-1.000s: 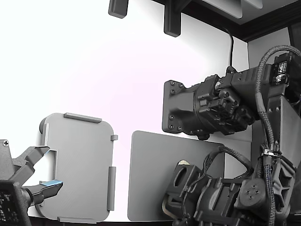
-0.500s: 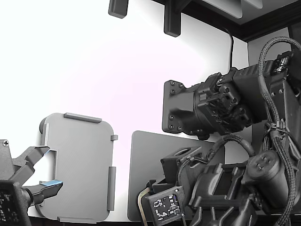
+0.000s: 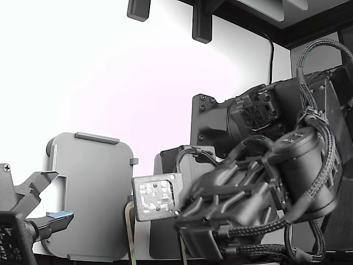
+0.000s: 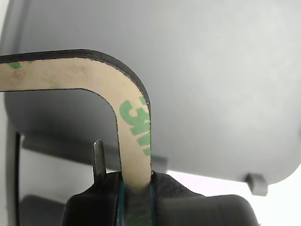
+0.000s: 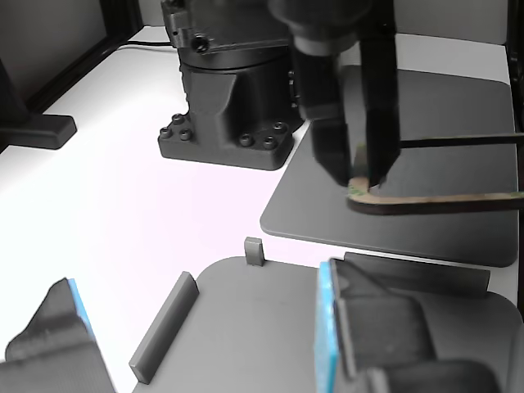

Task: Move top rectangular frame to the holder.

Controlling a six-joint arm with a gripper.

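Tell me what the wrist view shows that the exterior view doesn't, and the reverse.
Wrist only: the frame's tan face with green print and dark edge, pinched between the shut jaws of the gripper.

Exterior only: the whole light grey holder with its edge tabs, at that view's left; the dark mat; a second, idle gripper over the holder; the arm's body.

Both: the frame is lifted clear of the surface, and part of the holder shows.

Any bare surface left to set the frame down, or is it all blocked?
The light grey rounded-rectangular holder tray has a bare floor between its raised edge tabs. Bare white tabletop lies between holder and black arm base. Crowded over the dark grey flat mat: the gripper, shut on the thin beige-tan frame, hangs there.
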